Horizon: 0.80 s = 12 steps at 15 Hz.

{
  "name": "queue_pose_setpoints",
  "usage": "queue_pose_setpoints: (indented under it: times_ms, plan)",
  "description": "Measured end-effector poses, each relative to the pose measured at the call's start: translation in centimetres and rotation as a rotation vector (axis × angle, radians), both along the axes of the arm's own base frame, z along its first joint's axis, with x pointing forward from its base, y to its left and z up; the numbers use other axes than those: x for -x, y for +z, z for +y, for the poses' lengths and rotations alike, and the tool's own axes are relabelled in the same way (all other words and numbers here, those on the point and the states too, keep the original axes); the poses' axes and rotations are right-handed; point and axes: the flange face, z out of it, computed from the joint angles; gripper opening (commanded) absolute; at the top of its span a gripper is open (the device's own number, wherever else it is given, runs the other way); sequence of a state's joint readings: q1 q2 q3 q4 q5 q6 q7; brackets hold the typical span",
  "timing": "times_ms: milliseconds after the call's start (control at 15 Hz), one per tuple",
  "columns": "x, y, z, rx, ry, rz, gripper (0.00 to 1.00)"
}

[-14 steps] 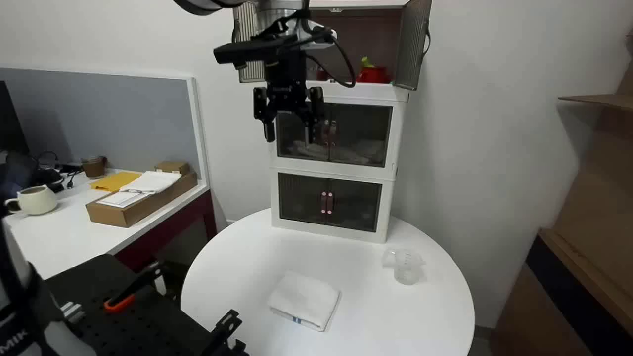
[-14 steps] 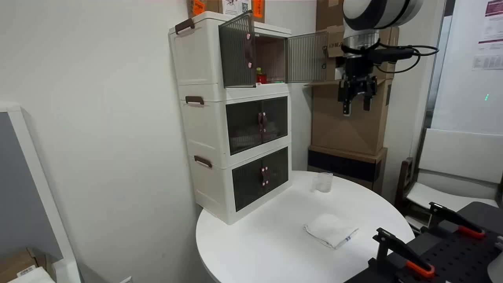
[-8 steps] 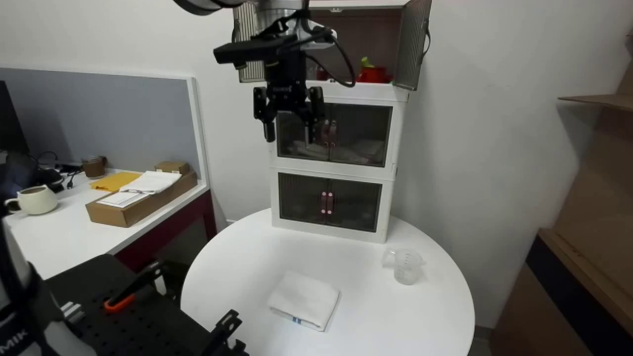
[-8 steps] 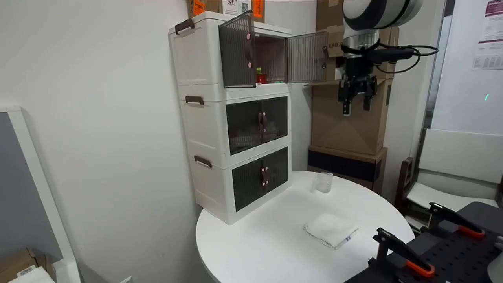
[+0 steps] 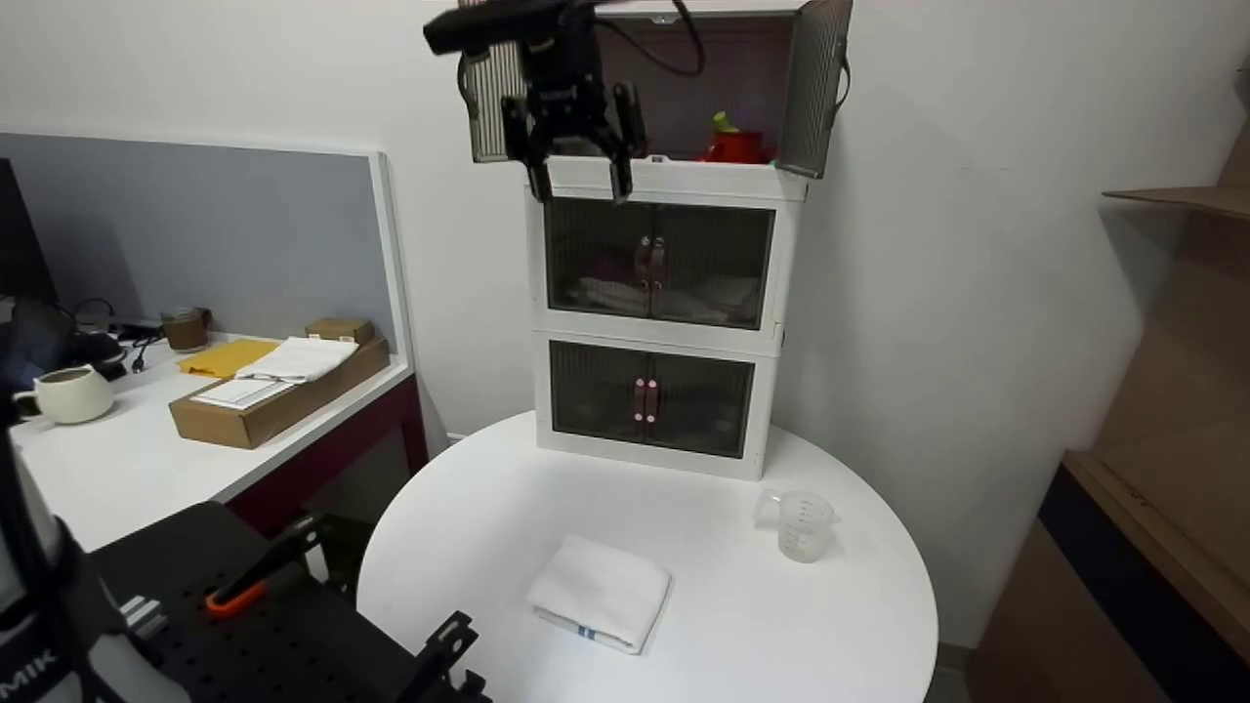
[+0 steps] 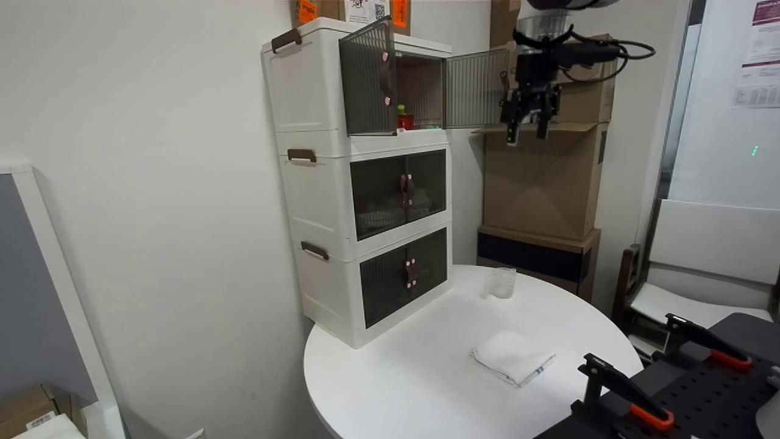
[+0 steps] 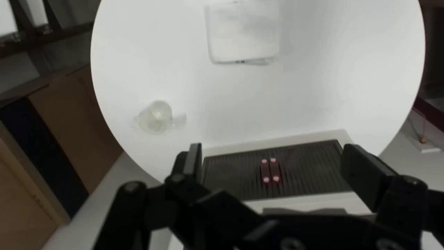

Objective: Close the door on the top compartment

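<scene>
Honestly, much is tucked away or cropped. Far left of the gripper (image 5: 581, 191) in an exterior view, a black slab (image 5: 21, 244) above the white mug (image 5: 75, 397) is cut by the frame, too dim to name. Nearer, just behind the gripper's left, one smoked panel of the door (image 5: 488, 117) shows only in part: the frame trims its top, and the gripper's own body covers some of its face. The arm (image 6: 542, 25) above is cropped too; in the wrist view the gripper's fingers (image 7: 192, 161) stand spread wide apart. Behind it and a little right lies the top compartment (image 5: 728, 78), holding a red item (image 5: 737, 148) with a green piece (image 5: 723, 122) (what exactly, I cannot tell). Lower down, pale shapes (image 5: 718, 297) blur behind the middle panels (image 5: 713, 244). Farther right, the door's other panel (image 5: 816, 90) juts out, its upper edge meeting the frame. As for the door itself, it hangs open behind the gripper, a panel to each side; in an exterior view the near panel (image 6: 367, 85) stands well to the gripper's left, while the far panel (image 6: 475, 90) ends just beside it, the gap hard to judge.
</scene>
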<state>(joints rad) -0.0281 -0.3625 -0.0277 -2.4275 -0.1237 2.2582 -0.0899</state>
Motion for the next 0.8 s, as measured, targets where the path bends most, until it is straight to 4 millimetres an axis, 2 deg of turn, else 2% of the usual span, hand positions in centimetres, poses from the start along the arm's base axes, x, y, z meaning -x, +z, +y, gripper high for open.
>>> queue_pose_setpoints:
  times_ms: [267, 467, 600, 800]
  plan:
    - [-2.3, 10.6, 3.1, -0.040, 0.049, -0.194, 1.00]
    - [-3.3, 17.6, 5.0, -0.100, 0.066, -0.262, 1.00]
    - [-4.3, 20.8, 5.9, -0.142, 0.068, -0.266, 1.00]
    - [-6.7, 23.0, 6.7, -0.190, 0.057, -0.241, 1.00]
